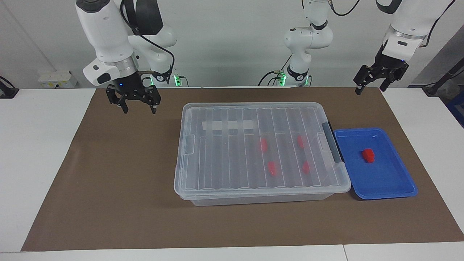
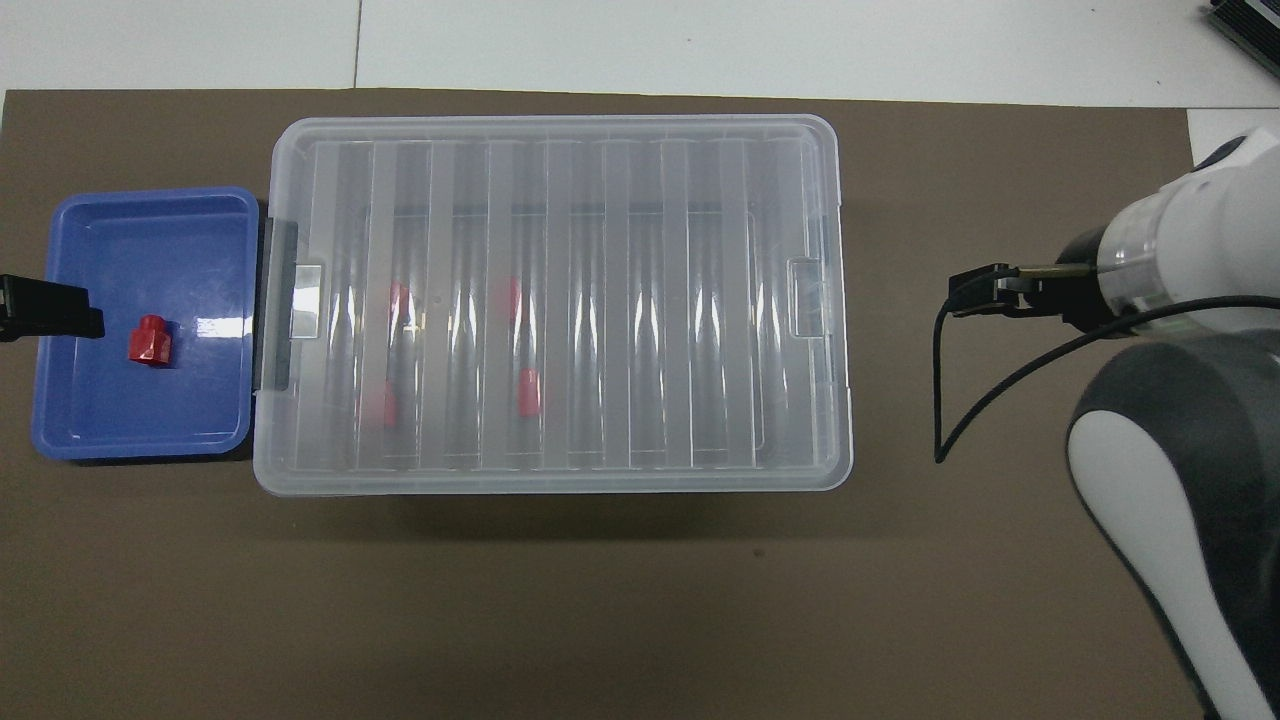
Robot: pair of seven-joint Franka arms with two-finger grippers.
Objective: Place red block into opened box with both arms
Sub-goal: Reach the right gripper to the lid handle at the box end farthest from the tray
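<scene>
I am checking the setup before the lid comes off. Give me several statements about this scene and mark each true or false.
1. The box has its lid on. True.
2. One red block lies in the blue tray. True.
3. The blue tray sits at the right arm's end of the table. False: it is beside the box toward the left arm's end.
4. The right end effector holds a red block. False: it is open and empty, over the brown mat.
5. The left end effector is open, holding nothing. True.

We see a plain pale grey wall [image 1: 224, 43], evenly lit, above a white bench [image 1: 40, 152] covered by a broad brown rectangular mat [image 1: 119, 174]; a white socket strip [image 1: 54, 79] sits at ten o'clock.
</scene>
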